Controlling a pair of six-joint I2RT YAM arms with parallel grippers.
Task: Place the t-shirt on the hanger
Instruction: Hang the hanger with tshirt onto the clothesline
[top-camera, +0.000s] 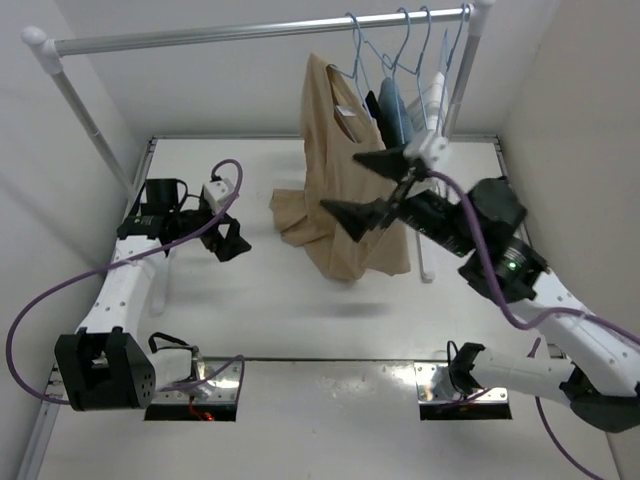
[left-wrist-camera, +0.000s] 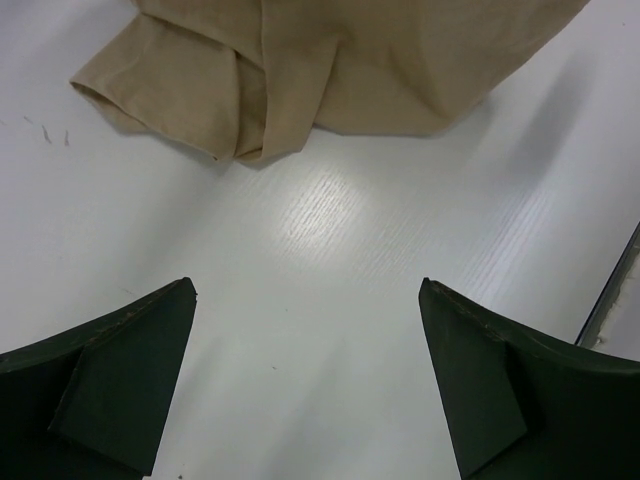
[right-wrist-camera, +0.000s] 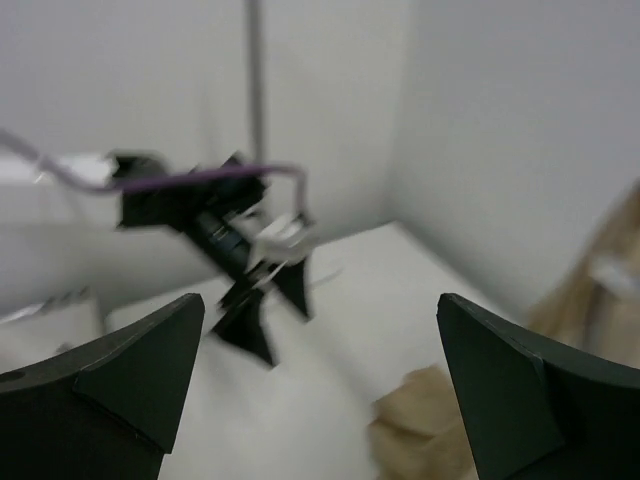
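The tan t-shirt hangs from the rail on a light-blue wire hanger, and its lower part trails onto the white table. My right gripper is open and empty, raised in front of the shirt's middle. In the right wrist view it shows a blurred piece of the shirt below. My left gripper is open and empty, low over the table left of the shirt. In the left wrist view the shirt's crumpled hem lies ahead of the fingers, apart from them.
On the rail, right of the t-shirt, further blue wire hangers carry a black garment, a blue one and a white one. The rack's post stands at the right. White walls enclose the table.
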